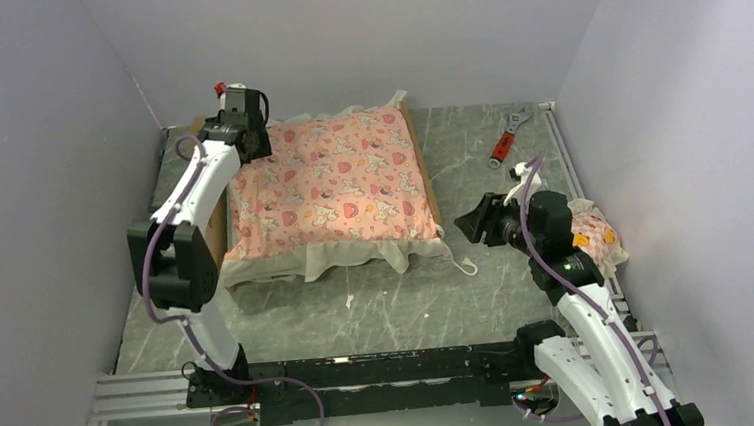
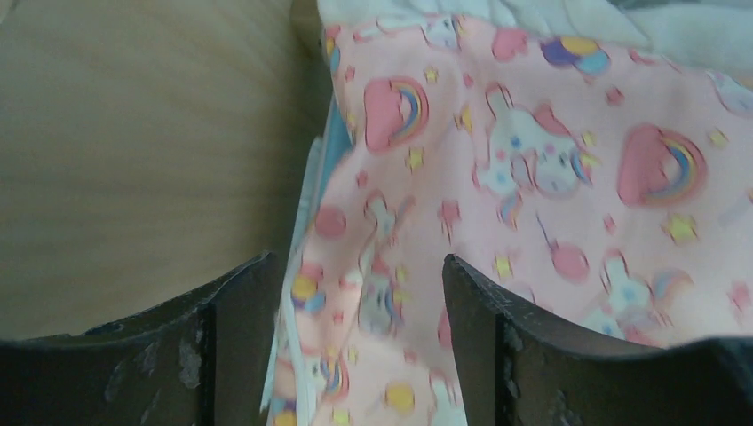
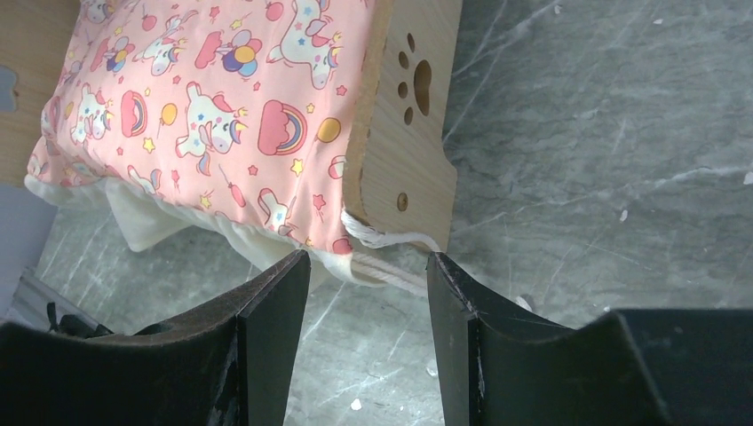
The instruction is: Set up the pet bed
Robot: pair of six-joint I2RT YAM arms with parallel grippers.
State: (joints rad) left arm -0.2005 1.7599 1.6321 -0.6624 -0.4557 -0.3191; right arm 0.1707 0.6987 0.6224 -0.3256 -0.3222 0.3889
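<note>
The pet bed (image 1: 429,184) sits mid-table with its light-wood paw-print headboard (image 3: 401,151) to the right. A pink cartoon-print mattress (image 1: 330,176) lies in it, its cream frill hanging over the front. My left gripper (image 1: 248,140) is at the bed's far left corner. In the left wrist view its jaws (image 2: 355,266) stand open astride the mattress edge (image 2: 533,177), beside a plain wood board (image 2: 133,160). My right gripper (image 1: 471,224) is open just right of the bed's front right corner. Mostly the table shows between its fingers (image 3: 368,259).
The small frilled pillow (image 1: 595,230) lies at the right edge behind my right arm. A red-handled wrench (image 1: 508,136) rests at the back right. A white cord (image 3: 391,241) trails from the headboard's foot onto the grey marbled table (image 1: 379,303). Walls close in on three sides.
</note>
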